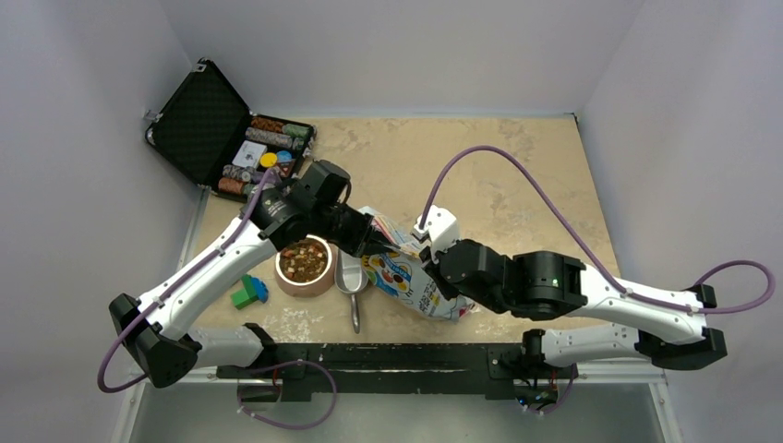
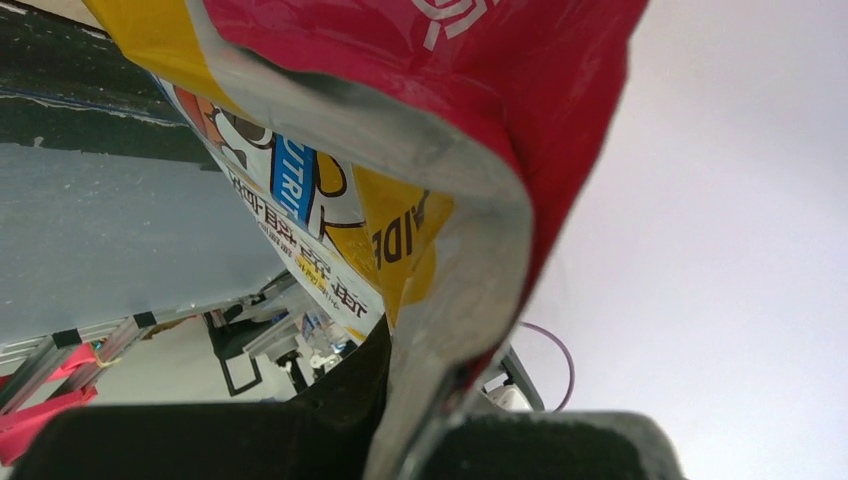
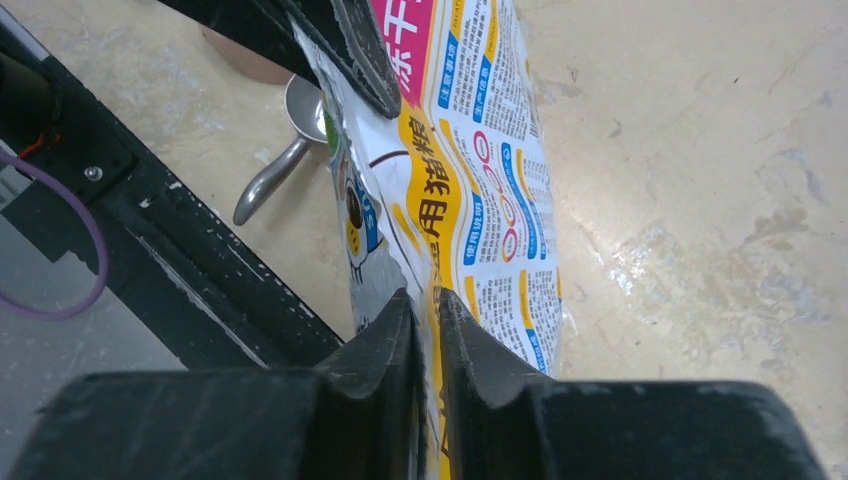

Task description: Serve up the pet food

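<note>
The pet food point(image 1: 305, 261) sits in a round bowl point(image 1: 281, 281) on the surface point(image 1: 517, 185), near the left side. It is a heap of little brown and tan bits.

Just right of the bowl lies a metal scoop point(image 1: 352, 277), with its handle pointing to the near edge. Right of the scoop is the shiny bag point(image 1: 411, 281), white with red, yellow and blue print. Both arms hold it.

The left gripper point(image 1: 367, 238) pinches the upper edge of the bag. In the left wrist view the silver edge of the bag point(image 2: 400, 60) runs down between the left gripper point(image 2: 425, 425).

The right gripper point(image 1: 432, 275) is pressed together on the bag's edge, as its own camera shows point(image 3: 428, 310). I cannot tell if the bag touches the surface.

Green and blue toy blocks point(image 1: 249, 292) lie left of the bowl. At the far left, a black case point(image 1: 198, 125) stands open with round chips point(image 1: 268, 138) inside.
</note>
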Tool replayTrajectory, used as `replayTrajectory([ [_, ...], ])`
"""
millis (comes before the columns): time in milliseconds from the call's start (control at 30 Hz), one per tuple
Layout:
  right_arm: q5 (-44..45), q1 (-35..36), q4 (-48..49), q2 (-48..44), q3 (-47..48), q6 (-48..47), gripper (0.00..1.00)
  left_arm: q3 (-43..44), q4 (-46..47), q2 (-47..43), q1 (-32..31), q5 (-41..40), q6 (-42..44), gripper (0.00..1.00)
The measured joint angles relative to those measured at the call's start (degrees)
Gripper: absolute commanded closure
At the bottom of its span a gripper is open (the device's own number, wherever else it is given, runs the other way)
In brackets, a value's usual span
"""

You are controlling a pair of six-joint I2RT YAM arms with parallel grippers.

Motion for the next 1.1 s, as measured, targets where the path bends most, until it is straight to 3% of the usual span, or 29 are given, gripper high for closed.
replayTrajectory([
  [167,1.0,0.4,-0.5,-0.2,0.6,-9.2,0.54,-0.9,-0.4,-1.0,1.0,0.1,0.0,1.0],
  [400,8.2,3.1,0.0,7.5,2.8,-18.9,0.52,-1.0,-1.6,-1.5,1.5,0.2,-1.6,1.0],
  [467,9.9,3.6,0.8,9.4,2.9,-21.8,0.55,-1.0,-1.5,-1.5,1.5,0.2,-1.8,1.0],
  [500,11.0,3.9,1.2,10.4,3.2,-23.7,0.65,-1.0,-1.5,-1.5,1.5,0.2,-1.9,1.0],
  [533,11.9,4.1,1.5,11.2,3.3,-25.0,0.9,-1.0,-1.5,-1.5,1.6,0.2,-2.0,1.0],
  [567,13.0,4.3,1.9,12.1,3.5,-26.4,1.0,-1.0,-1.3,-1.5,1.8,0.1,-2.3,1.0],
  [767,19.4,5.3,-1.7,18.0,6.5,-25.4,1.0,-2.4,1.6,-1.7,3.1,-1.0,-4.6,1.0],
  [900,15.5,5.1,-0.2,13.8,4.5,-22.9,1.0,-3.6,2.9,-2.5,2.6,-0.8,-4.8,1.0],
  [1000,10.1,4.1,1.6,9.2,2.6,-22.8,0.88,-3.7,3.4,-2.5,2.1,-0.2,-4.7,1.0],
  [1100,8.6,3.8,1.4,4.6,1.8,-22.9,0.84,-3.8,3.9,-2.5,2.2,-0.2,-4.6,1.0],
])
